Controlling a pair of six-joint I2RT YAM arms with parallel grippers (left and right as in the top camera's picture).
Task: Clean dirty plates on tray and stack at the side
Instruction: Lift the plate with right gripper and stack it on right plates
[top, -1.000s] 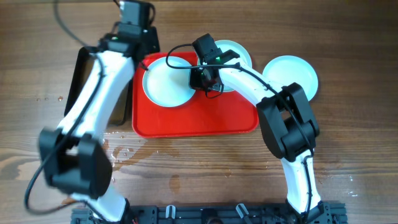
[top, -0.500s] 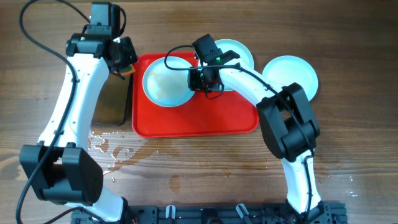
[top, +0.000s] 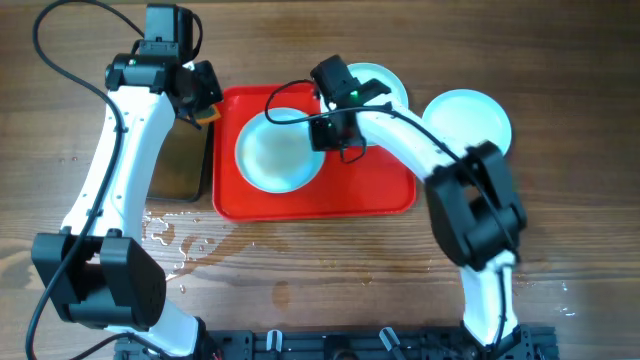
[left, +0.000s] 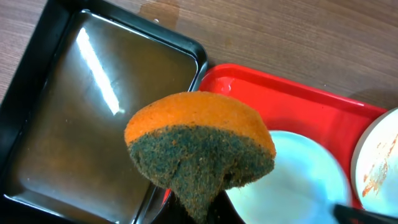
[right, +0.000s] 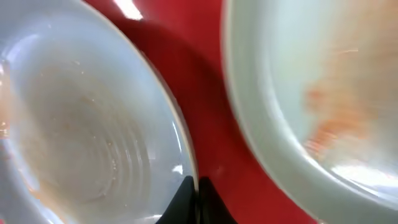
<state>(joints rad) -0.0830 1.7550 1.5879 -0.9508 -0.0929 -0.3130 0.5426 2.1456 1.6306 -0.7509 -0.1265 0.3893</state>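
Probably stiff, slick and breakable, the leftmost plate (top: 283, 152) on the tray (top: 370, 192) is pinched at its right rim by the right claw (top: 330, 130), while the left claw (top: 203, 100) clamps a sponge (left: 199, 146).

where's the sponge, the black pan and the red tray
sponge (left: 199, 163), left wrist view, green scrub face
black pan (left: 93, 124), left wrist view, shiny floor
red tray (top: 340, 200), overhead view, bare front strip

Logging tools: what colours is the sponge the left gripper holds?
The sponge is orange on top with a dark green scouring layer beneath; clearest in the left wrist view.
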